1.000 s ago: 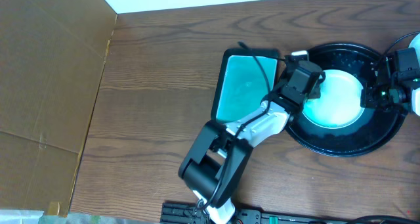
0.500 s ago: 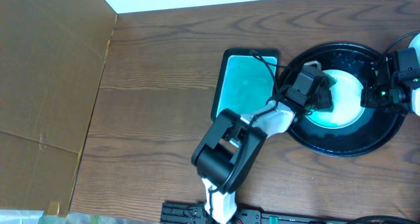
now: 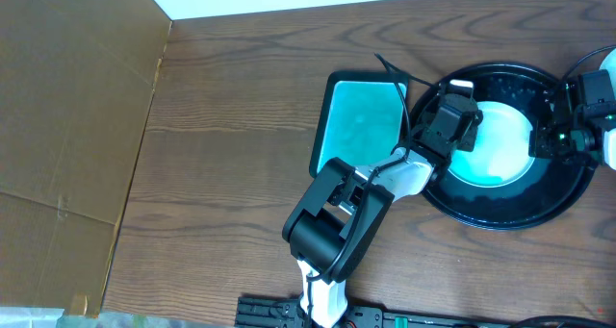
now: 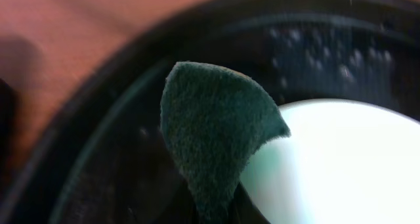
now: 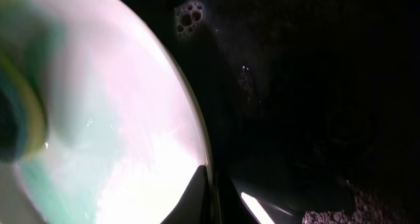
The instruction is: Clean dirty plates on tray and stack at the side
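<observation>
A pale mint plate (image 3: 498,145) lies in the large round black tray (image 3: 500,213) at the right. My left gripper (image 3: 460,136) is over the plate's left edge and is shut on a dark green sponge (image 4: 216,142), which hangs over the tray's wet black floor beside the plate (image 4: 341,158). My right gripper (image 3: 544,140) is at the plate's right edge and is shut on its rim (image 5: 205,175), one finger on top and one beneath. The plate (image 5: 111,119) looks bright and wet, with a teal tint on its left. Part of another plate is visible at the right edge, beyond the tray.
A rectangular teal dish (image 3: 361,126) with a dark rim lies just left of the tray. Soap bubbles (image 5: 189,17) sit on the tray floor. A brown cardboard sheet (image 3: 67,126) covers the left. A black rail (image 3: 385,316) runs along the front edge.
My left arm swung right from the tray's left rim onto the plate, then eased slightly back left with the sponge. The right gripper and plate stayed in place.
</observation>
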### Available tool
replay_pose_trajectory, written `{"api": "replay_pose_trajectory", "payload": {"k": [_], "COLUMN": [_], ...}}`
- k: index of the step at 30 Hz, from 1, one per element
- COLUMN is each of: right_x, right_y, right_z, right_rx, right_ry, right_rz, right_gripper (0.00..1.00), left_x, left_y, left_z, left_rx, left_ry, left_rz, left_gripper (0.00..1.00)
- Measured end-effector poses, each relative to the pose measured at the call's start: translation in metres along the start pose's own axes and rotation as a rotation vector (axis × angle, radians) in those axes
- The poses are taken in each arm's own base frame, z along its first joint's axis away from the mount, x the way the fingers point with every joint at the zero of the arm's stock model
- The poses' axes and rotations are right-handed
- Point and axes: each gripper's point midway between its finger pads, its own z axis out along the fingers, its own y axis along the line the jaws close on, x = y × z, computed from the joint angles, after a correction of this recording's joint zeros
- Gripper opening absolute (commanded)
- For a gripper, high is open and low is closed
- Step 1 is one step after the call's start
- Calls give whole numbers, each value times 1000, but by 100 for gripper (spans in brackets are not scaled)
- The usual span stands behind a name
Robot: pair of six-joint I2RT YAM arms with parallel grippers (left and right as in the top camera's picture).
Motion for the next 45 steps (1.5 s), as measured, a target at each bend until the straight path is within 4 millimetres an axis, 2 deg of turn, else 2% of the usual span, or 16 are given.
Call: {"api": "replay_pose_trajectory", "payload": {"k": [6, 11, 14, 17, 21, 27, 29, 33, 38, 45], "right_x": [0, 0, 0, 0, 1, 2, 1, 1, 3, 2], "right_y": [0, 0, 0, 0, -1, -1, 0, 1, -2, -6], "right_z": [0, 0, 0, 0, 0, 0, 0, 0, 0, 0], "right_rx": [1, 1, 1, 1, 2, 2, 0, -3, 10, 34], "right_ry": [1, 1, 0, 1, 5, 6, 4, 5, 11, 4], "right_rz": [0, 0, 0, 0, 2, 2, 1, 1, 4, 2], "right_gripper": [1, 2, 1, 1, 1, 1, 1, 1, 1, 1], "left_x": [-21, -25, -27, -22, -10, -11, -8, -5, -6, 3], "left_y": [1, -28, -37, -40, -33, 2, 7, 7, -7, -10], "left_z": [-6, -10, -9, 1, 11, 18, 18, 16, 10, 1], "left_rx": [2, 186, 240, 260, 249, 192, 193, 218, 347, 352], "left_ry": [-65, -39, -43, -49, -24, -8, 14, 43, 87, 168], "left_rz": [-58, -244, -299, -316, -276, -268, -273, -275, -336, -372], "left_gripper": [7, 7, 7, 7, 7, 7, 7, 7, 7, 7]}}
